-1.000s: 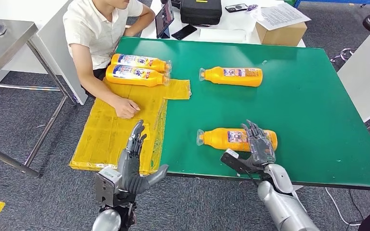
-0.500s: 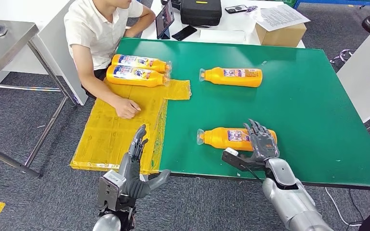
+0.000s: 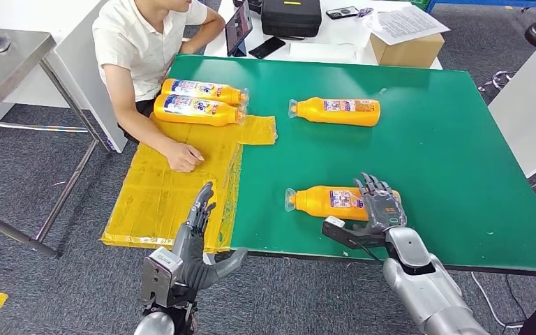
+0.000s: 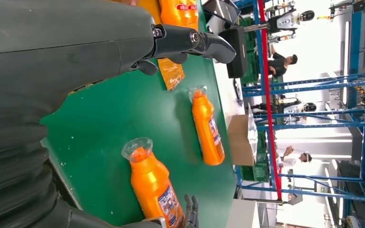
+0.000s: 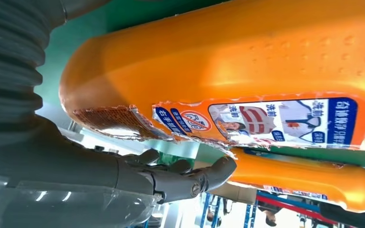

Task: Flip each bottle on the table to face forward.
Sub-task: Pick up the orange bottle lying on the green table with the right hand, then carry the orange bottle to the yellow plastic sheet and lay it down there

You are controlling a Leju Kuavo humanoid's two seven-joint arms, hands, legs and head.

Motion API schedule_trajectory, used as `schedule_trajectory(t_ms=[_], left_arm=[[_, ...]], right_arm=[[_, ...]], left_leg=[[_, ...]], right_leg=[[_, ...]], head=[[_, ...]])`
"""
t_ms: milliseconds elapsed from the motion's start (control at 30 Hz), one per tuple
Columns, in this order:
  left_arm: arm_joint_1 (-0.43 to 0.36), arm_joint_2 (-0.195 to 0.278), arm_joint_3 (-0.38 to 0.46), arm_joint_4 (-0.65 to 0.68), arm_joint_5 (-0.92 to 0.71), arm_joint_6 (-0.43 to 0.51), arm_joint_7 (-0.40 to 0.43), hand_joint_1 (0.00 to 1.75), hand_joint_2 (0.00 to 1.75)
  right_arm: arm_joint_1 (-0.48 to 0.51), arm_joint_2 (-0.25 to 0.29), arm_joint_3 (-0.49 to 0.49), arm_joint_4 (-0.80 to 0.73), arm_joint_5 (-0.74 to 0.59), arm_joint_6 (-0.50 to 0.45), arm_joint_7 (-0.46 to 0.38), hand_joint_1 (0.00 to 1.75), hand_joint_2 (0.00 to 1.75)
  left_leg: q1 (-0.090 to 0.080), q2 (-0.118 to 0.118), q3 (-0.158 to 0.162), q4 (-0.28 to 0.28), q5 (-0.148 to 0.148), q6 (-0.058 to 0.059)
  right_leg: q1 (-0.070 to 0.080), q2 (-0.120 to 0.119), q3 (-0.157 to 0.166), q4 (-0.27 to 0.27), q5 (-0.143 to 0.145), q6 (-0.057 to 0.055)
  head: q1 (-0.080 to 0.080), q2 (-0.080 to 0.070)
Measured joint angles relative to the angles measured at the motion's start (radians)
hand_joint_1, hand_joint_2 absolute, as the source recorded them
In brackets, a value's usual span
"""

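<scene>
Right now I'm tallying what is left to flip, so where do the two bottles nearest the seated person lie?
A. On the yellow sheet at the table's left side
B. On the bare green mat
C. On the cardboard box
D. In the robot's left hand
A: both bottles nearest the person lie side by side on the yellow sheet, while the other two orange bottles rest on the green mat.

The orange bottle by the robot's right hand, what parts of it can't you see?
- Near bottle, head view: its base end is covered by the right hand, so whether the fingers really grip it cannot be told.
- Right wrist view: the bottle runs off the picture's edge; no cap shows.
- Its label, head view: print too small to read.
- Left wrist view: the bottle's base is cut off by the edge.
</scene>
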Motion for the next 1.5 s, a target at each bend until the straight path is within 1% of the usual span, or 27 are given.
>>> schedule_trajectory(t_ms=[33,67,100,167,200,233,300,467,667,867,967,1033,1133,1233,1300,1367,1433,1500], left_arm=[[0.0,0.0,0.0,-0.001,0.0,0.0,0.0,0.0,1.75],[0.0,0.0,0.0,-0.002,0.0,0.0,0.001,0.0,1.75],[0.0,0.0,-0.001,-0.003,0.0,0.0,0.001,0.0,1.75],[0.0,0.0,-0.001,-0.003,0.001,-0.001,0.002,0.0,1.75],[0.0,0.0,-0.002,-0.003,0.001,-0.003,0.003,0.0,1.75],[0.0,0.0,-0.002,-0.003,0.002,-0.006,0.005,0.0,1.75],[-0.001,0.0,-0.004,-0.003,0.006,-0.012,0.008,0.0,1.75],[-0.006,0.001,-0.006,-0.002,0.019,-0.022,0.012,0.0,1.75],[-0.008,0.001,-0.014,-0.002,0.019,-0.022,0.012,0.0,1.75],[-0.008,0.003,-0.019,-0.002,0.019,-0.022,0.012,0.0,1.75],[-0.01,0.003,-0.02,-0.002,0.02,-0.023,0.012,0.0,1.75],[-0.012,0.003,-0.02,-0.001,0.021,-0.027,0.012,0.0,1.75],[-0.017,0.003,-0.021,0.003,0.028,-0.035,0.013,0.0,1.75],[-0.017,0.003,-0.021,0.014,0.053,-0.031,0.038,0.0,1.75],[-0.019,0.002,-0.023,0.033,0.089,-0.026,0.074,0.0,1.75],[-0.025,-0.002,-0.031,0.076,0.142,-0.019,0.109,0.0,1.75],[-0.03,-0.008,-0.044,0.13,0.191,-0.014,0.123,0.0,1.75],[-0.033,-0.011,-0.058,0.168,0.212,-0.011,0.119,0.0,1.75]], right_arm=[[0.0,0.0,0.002,-0.001,-0.006,0.005,0.001,0.0,1.75],[0.0,-0.001,0.002,-0.002,-0.013,0.01,0.001,0.09,1.75],[-0.001,-0.001,0.003,-0.001,-0.022,0.016,0.002,0.43,1.75],[-0.003,-0.004,0.002,0.002,-0.045,0.034,0.001,1.26,1.75],[-0.006,-0.006,0.002,0.009,-0.059,0.048,-0.001,1.61,1.75],[-0.011,-0.009,0.001,0.021,-0.074,0.063,-0.004,1.7,1.75],[-0.028,-0.015,-0.005,0.059,-0.104,0.092,-0.014,1.75,1.75],[-0.083,-0.028,-0.028,0.178,-0.149,0.123,-0.037,1.75,1.75],[-0.113,-0.029,-0.039,0.243,-0.157,0.123,-0.042,1.75,1.75],[-0.122,-0.029,-0.039,0.273,-0.12,0.098,-0.003,1.75,1.75],[-0.13,-0.03,-0.043,0.295,-0.124,0.096,-0.007,1.75,1.75],[-0.131,-0.03,-0.054,0.303,-0.162,0.103,-0.05,1.75,1.75],[-0.114,-0.027,-0.094,0.294,-0.281,0.133,-0.166,1.75,1.75],[-0.068,-0.017,-0.135,0.231,-0.385,0.15,-0.258,1.73,1.75],[-0.028,0.005,-0.152,0.158,-0.474,0.196,-0.314,1.71,1.75],[0.018,0.038,-0.16,0.063,-0.581,0.277,-0.367,1.71,1.75],[0.064,0.074,-0.158,-0.028,-0.661,0.344,-0.393,1.73,1.75],[0.098,0.1,-0.149,-0.09,-0.694,0.371,-0.399,1.74,1.75]], left_leg=[[0.0,0.0,0.0,0.0,0.0,0.0],[0.0,0.0,0.0,0.0,0.0,0.0],[0.0,0.0,0.0,0.0,0.0,0.0],[0.0,0.0,0.0,0.0,0.0,0.0],[0.0,0.0,0.0,0.0,0.0,0.0],[0.0,0.0,0.0,0.0,0.0,0.0],[0.0,0.0,0.001,0.0,0.0,0.0],[0.0,0.0,0.005,0.0,0.0,0.0],[0.0,-0.004,0.012,0.0,-0.002,0.002],[0.0,-0.004,0.015,0.0,-0.002,0.003],[0.0,-0.004,0.016,0.0,-0.002,0.003],[0.0,-0.004,0.016,0.0,-0.003,0.003],[0.0,-0.004,0.016,0.0,-0.003,0.003],[0.001,-0.002,0.017,0.0,-0.004,0.002],[0.001,0.003,0.019,0.0,-0.006,0.001],[0.002,0.007,0.021,0.0,-0.008,0.0],[0.003,0.007,0.02,0.0,-0.008,0.0],[0.003,0.007,0.018,0.0,-0.007,0.0]], right_leg=[[0.0,0.0,0.0,0.0,0.0,0.0],[0.0,0.0,0.0,0.0,0.0,0.0],[0.0,0.0,0.0,0.0,0.0,0.0],[0.0,0.0,0.0,0.0,0.0,0.0],[0.0,0.0,0.0,0.0,0.0,0.0],[0.0,0.0,0.0,0.0,0.0,0.0],[0.0,0.0,0.0,0.0,0.0,0.0],[0.0,0.0,0.004,-0.001,0.0,0.0],[0.0,-0.002,0.005,-0.002,-0.003,0.002],[0.0,-0.002,0.006,-0.003,-0.003,0.003],[0.0,-0.002,0.007,-0.004,-0.003,0.003],[0.0,-0.002,0.008,-0.005,-0.003,0.003],[0.0,-0.002,0.011,-0.006,-0.003,0.003],[0.001,-0.001,0.019,-0.006,-0.002,0.003],[0.001,0.003,0.02,-0.006,-0.002,0.003],[0.002,0.007,0.02,-0.006,-0.002,0.003],[0.002,0.007,0.019,-0.006,-0.002,0.002],[0.003,0.007,0.017,-0.005,-0.002,0.002]], head=[[0.0,0.0],[0.0,0.0],[0.0,0.0],[0.0,0.0],[0.0,0.0],[0.0,0.0],[0.0,0.0],[0.0,0.0],[0.0,0.0],[0.0,0.0],[0.0,0.0],[0.0,0.0],[0.001,0.0],[0.001,0.0],[0.001,0.0],[0.0,0.0],[0.0,0.0],[-0.001,0.0]])
